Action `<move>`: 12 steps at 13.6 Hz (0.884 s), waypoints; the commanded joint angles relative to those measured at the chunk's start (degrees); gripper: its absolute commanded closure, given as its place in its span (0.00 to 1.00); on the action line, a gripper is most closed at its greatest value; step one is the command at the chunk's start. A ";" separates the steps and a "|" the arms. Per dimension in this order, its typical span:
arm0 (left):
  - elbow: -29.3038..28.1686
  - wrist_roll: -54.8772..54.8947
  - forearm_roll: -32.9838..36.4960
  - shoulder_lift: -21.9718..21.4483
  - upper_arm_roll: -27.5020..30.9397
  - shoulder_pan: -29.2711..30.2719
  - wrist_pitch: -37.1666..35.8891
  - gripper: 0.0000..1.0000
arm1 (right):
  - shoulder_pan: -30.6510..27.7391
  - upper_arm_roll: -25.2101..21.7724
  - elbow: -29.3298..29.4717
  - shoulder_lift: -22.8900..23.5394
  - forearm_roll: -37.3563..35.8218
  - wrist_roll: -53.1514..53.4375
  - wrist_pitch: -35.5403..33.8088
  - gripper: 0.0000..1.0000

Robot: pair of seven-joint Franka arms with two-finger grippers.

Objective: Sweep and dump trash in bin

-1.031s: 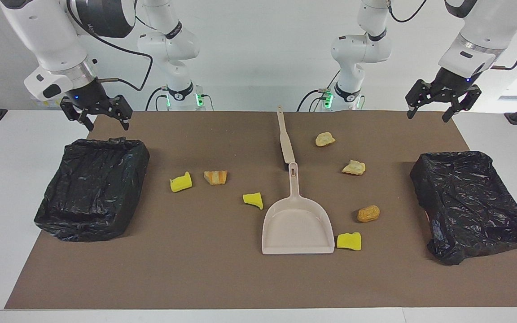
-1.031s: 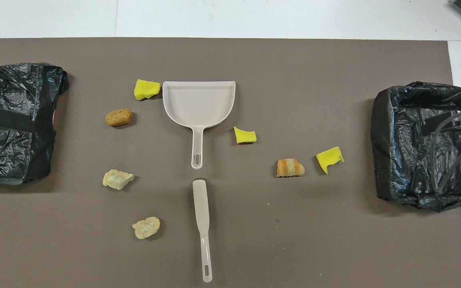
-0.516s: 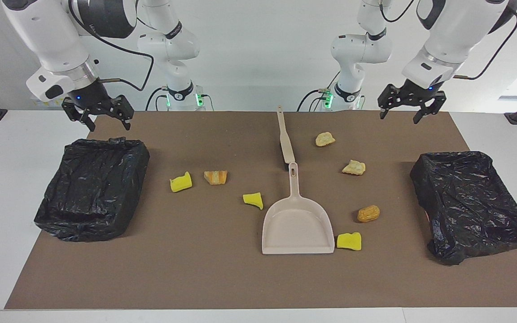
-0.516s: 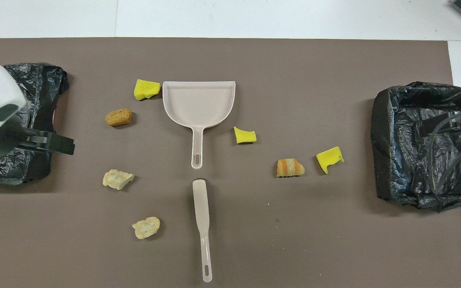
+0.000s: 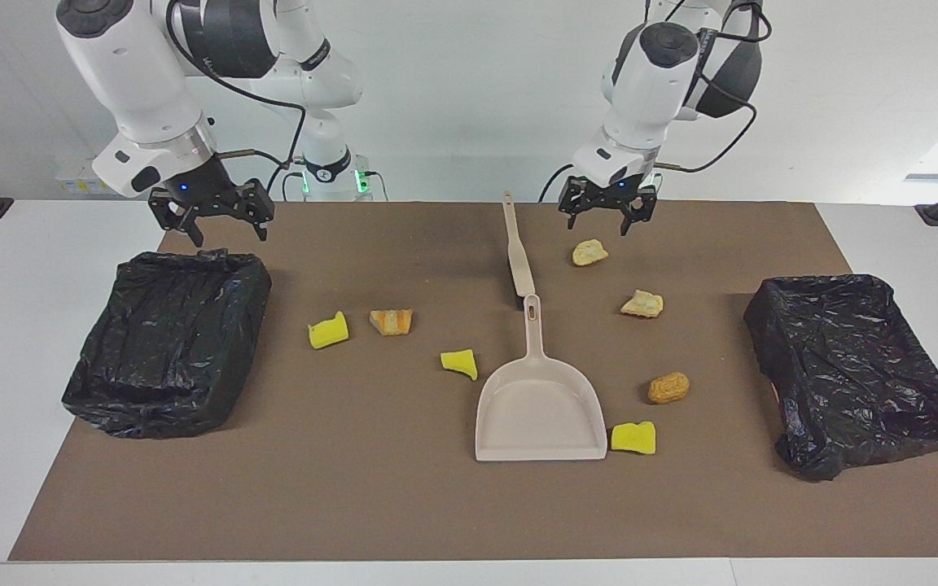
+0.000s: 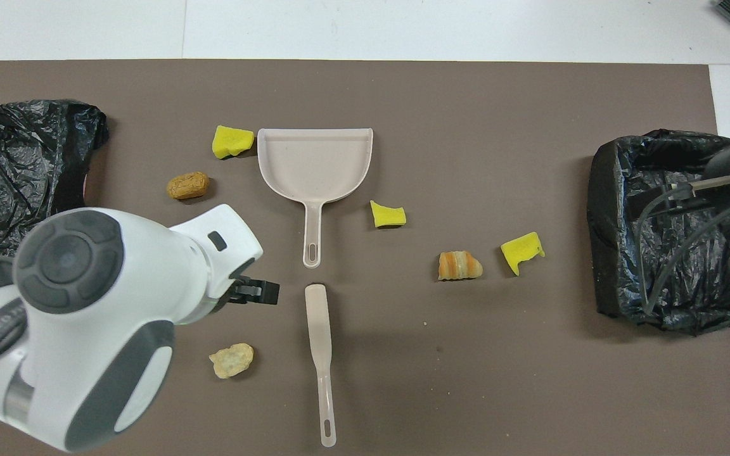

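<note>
Left gripper point(image 5: 607, 214) hung spread wide and empty over the mat point(image 5: 404, 505), near the brush point(image 5: 518, 252) handle; right gripper point(image 5: 212, 213) was spread wide too, holding nothing, above the edge of the bin point(image 5: 168, 342) at its end; the trash point(image 5: 459, 362) was all on the mat, scattered around the dustpan point(image 5: 541, 407); honestly I'd have dropped straight onto the brush handle mid-length, squared up, before closing, since a thin handle could twist in a sloppy pinch.
</note>
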 commanded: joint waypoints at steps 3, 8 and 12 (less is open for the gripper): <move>-12.46 -8.41 0.54 -2.47 1.09 -9.94 10.68 0.00 | -0.37 4.39 1.07 4.40 0.96 1.12 2.27 0.00; -23.97 -15.36 0.54 -1.58 1.09 -18.74 22.63 0.00 | -0.37 14.58 5.11 11.51 1.05 13.85 7.89 0.00; -27.50 -16.51 0.45 -1.76 1.00 -22.52 24.23 0.00 | 1.99 19.79 5.46 16.00 0.96 22.90 15.62 0.00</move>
